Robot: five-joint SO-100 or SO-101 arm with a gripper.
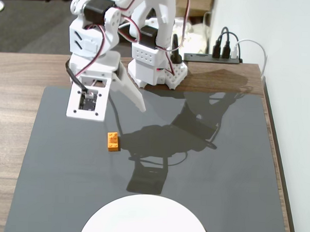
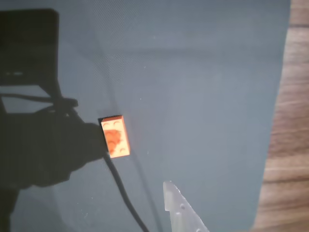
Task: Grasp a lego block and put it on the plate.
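A small orange lego block (image 1: 113, 141) lies on the dark grey mat (image 1: 219, 170), left of centre in the fixed view. The white plate (image 1: 145, 219) sits at the mat's near edge, cut off by the bottom of the frame, with nothing on it. My white gripper (image 1: 125, 110) hangs above the mat, a little behind the block and apart from it. In the wrist view the lego block (image 2: 116, 137) lies ahead of the gripper (image 2: 124, 217); only one pale finger (image 2: 177, 205) shows, with nothing against it. The jaws stand open and empty.
The arm's base (image 1: 153, 64) stands at the back of the wooden table (image 1: 17, 94). A black power strip (image 1: 211, 58) with plugged cables lies to the right of it. A white wall (image 1: 294, 101) runs along the right. The arm's shadow falls across the mat's middle.
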